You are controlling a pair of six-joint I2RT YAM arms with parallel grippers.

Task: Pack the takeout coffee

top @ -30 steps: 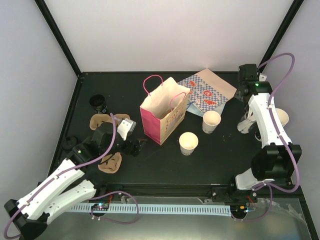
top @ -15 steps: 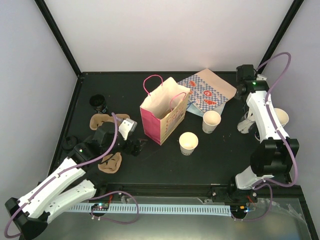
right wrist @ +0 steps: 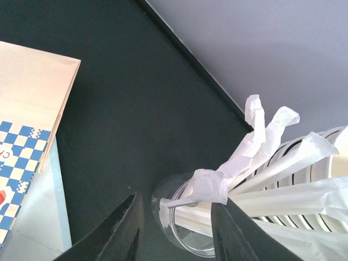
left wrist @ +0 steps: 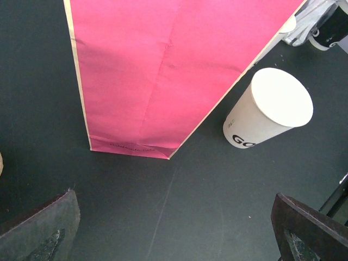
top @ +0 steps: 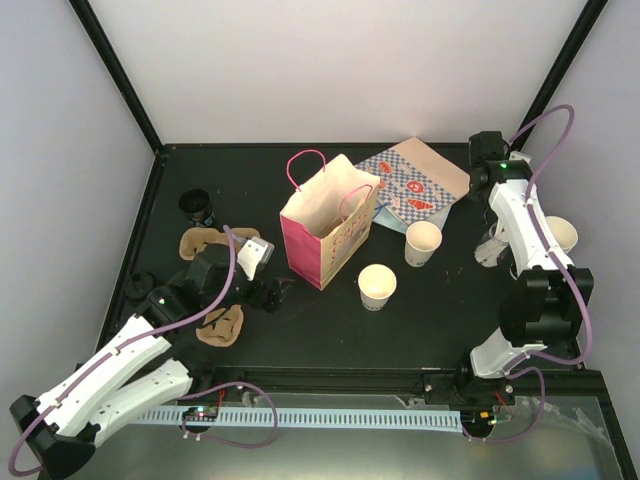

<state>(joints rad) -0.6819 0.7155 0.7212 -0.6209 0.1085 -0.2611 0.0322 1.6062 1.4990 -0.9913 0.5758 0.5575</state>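
The takeout coffee is a small white paper cup with dark print, standing just right of the upright pink bag. In the left wrist view the cup stands beside the bag's pink side. My left gripper hangs above the table left of the bag, wide open with nothing between its fingers. My right gripper hangs at the far right over a glass jar of paper-wrapped straws. Its jaws stand apart around the jar's mouth, clamping nothing that I can see.
A second white cup stands right of the bag. A flat checkered paper bag lies behind. Brown cup carriers and a small black cup sit at left. Nested cream cups stand at the right edge.
The right arm's wrist has shifted a little left and down over the straw jar, its jaws slightly wider. The left arm, the bag and the cups have not moved.
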